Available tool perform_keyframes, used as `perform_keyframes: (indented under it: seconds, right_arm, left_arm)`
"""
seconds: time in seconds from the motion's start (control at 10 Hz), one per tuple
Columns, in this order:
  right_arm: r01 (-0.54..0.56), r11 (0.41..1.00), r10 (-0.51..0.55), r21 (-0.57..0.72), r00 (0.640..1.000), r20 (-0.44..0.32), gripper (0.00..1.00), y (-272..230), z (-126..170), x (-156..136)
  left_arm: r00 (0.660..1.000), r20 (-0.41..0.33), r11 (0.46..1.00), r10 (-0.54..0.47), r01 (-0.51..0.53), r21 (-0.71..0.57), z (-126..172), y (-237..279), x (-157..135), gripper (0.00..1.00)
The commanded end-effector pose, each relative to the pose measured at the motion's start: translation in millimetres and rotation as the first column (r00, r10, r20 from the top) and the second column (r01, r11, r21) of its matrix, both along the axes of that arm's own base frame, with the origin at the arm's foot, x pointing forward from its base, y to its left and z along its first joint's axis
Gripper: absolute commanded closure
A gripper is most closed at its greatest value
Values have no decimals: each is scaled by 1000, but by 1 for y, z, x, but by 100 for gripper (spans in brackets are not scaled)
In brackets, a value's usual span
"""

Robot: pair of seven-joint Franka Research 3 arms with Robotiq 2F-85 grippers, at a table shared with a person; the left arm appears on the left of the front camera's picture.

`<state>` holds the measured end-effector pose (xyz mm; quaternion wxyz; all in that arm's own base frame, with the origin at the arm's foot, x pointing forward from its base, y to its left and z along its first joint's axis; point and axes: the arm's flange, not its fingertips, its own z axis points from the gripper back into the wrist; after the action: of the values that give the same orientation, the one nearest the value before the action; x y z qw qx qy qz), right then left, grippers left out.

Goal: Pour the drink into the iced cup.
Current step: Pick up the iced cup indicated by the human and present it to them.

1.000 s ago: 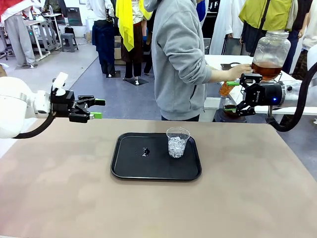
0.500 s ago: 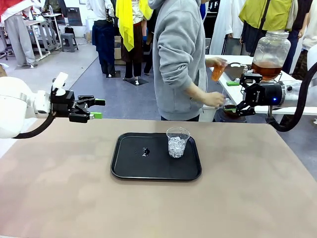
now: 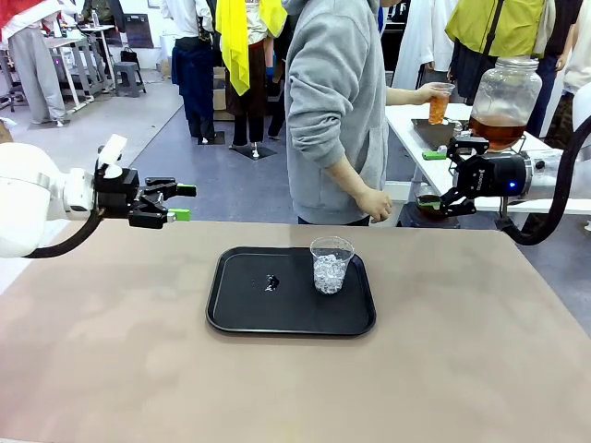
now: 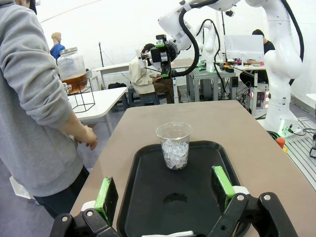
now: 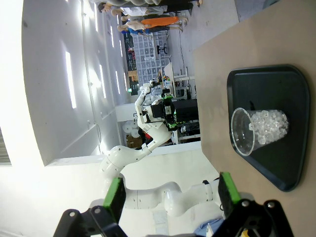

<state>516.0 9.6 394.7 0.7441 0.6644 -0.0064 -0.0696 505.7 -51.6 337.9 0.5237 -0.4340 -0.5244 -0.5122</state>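
Left fingers and right fingers are spread wide, holding nothing, one to each side of the black tray. The iced cup stands on the tray. The drink is well beyond it, in a person's hand.

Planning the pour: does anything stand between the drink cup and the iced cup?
Only the person's free hand, at the table's far edge, roughly between drink cup and iced cup, which stands uncovered on the tray.
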Motion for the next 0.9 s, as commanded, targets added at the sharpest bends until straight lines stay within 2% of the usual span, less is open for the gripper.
perform_keyframes:
  seconds: [0.0,0.8]
  right_arm:
    - [0,1000,0,0,1000,5,0,0,1,0]
    - [0,1000,0,0,1000,5,0,0,1,0]
  left_arm:
    - [1000,2,1000,-3,3,9,1,0,0,0]
    - [1000,2,1000,-3,3,9,1,0,0,0]
